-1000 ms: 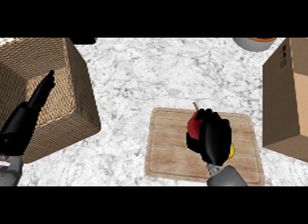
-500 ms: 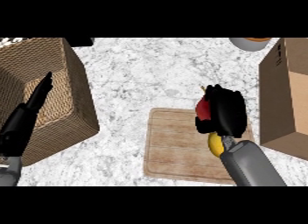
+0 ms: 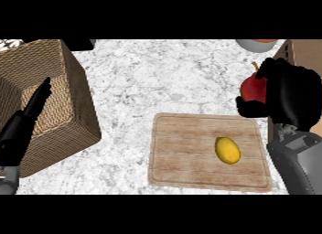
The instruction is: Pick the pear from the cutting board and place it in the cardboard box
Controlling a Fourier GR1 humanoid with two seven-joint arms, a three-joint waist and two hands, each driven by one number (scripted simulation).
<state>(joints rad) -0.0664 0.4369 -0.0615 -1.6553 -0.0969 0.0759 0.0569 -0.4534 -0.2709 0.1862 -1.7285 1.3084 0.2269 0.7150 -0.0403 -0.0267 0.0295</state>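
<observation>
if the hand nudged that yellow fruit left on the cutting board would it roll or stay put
The yellow fruit looks smooth and egg-shaped, so a nudge on its long side would probably roll it. It lies loose on the flat cutting board, which shows no raised rim to stop it. It would likely wobble rather than roll straight, since its ends taper.

Red pear [image 3: 254, 88] with brown stem tilted toward 12 o'clock, lifted clear of wooden cutting board [image 3: 190, 160], at 1 o'clock from it. Light-brown cardboard box [image 3: 312, 57] at 3 o'clock edge, just beside pear, mostly cut off.
</observation>
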